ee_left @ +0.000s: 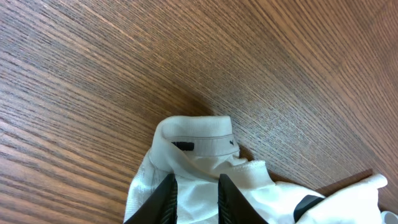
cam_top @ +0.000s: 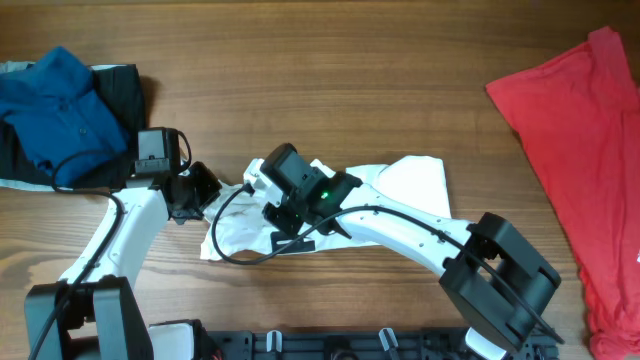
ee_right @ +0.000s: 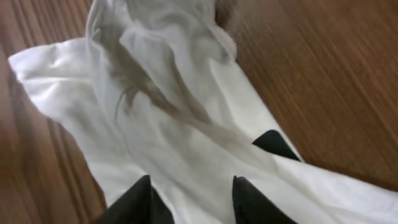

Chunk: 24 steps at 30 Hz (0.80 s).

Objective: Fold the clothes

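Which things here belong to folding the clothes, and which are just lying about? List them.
Job: white T-shirt, mid-table; red shirt, spread at the right edge.
Lying about: blue shirt heaped on a black garment, far left.

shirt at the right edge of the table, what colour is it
The shirt is red, best seen overhead.

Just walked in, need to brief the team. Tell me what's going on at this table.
Two robot arms are working on a crumpled white T-shirt in the middle of the wooden table. The left arm has its jaws nipped on bunched cloth by the collar; the right arm has its jaws apart, just above the fabric. The shirt is not folded yet. A red shirt lies spread at the right edge, and a blue garment sits on something black at the far left.
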Motion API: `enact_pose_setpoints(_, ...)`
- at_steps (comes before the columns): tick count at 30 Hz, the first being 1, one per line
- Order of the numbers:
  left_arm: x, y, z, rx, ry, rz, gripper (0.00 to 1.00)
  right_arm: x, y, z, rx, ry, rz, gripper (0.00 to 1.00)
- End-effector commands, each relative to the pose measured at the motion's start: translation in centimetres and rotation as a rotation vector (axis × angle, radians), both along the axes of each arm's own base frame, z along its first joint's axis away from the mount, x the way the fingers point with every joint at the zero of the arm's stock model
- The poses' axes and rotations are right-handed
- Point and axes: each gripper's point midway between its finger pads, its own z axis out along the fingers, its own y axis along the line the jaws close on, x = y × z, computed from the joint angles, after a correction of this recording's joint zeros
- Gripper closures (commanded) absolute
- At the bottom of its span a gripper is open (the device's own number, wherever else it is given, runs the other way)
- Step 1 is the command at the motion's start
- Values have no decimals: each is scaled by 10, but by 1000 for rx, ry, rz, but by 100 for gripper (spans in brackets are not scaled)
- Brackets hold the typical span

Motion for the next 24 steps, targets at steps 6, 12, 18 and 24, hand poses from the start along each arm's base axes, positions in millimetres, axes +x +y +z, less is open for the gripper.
enact_pose_setpoints(6,-3,1,-3,-6,17,16,78,-5,6,-16,-1,33,50,63)
enact_pose_setpoints(12,-4,1,-4,-6,21,16,78,23,-9,-30,-78,-35,-137,96)
enact_pose_setpoints(18,-8,1,-5,-6,39,16,78,75,-45,-19,-95,-153,-537,96)
enact_pose_setpoints(24,-8,1,-5,-6,40,16,77,61,-23,-19,-37,-77,-372,95)
